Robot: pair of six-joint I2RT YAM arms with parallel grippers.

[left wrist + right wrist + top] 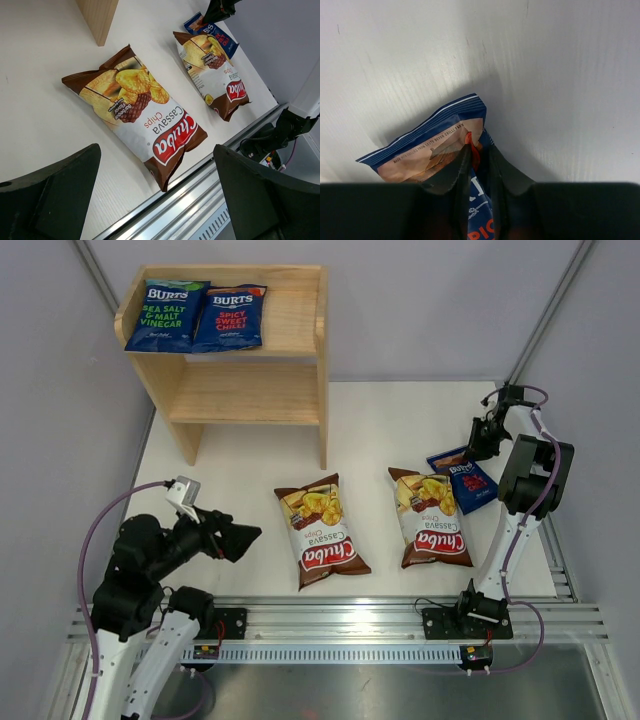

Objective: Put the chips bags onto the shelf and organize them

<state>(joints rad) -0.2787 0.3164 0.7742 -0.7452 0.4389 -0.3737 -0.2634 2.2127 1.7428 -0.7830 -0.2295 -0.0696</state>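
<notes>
The wooden shelf [250, 390] stands at the back left, with a green-text Burts bag [166, 314] and a red-label Burts bag [231, 317] lying on its top tier. Two Chuba bags [318, 530] [431, 515] lie flat on the table. My right gripper [486, 436] is shut on the far edge of a third blue Burts bag [463, 479]; the right wrist view shows the fingers [462, 167] pinching that bag [427, 147]. My left gripper [238, 536] is open and empty, left of the nearer Chuba bag [142, 112].
A metal rail [340, 620] runs along the table's front edge and also shows in the left wrist view [200, 200]. The shelf's lower tier [245, 400] holds nothing. Grey walls close in the left, back and right sides. A shelf leg [97, 17] stands beyond the nearer Chuba bag.
</notes>
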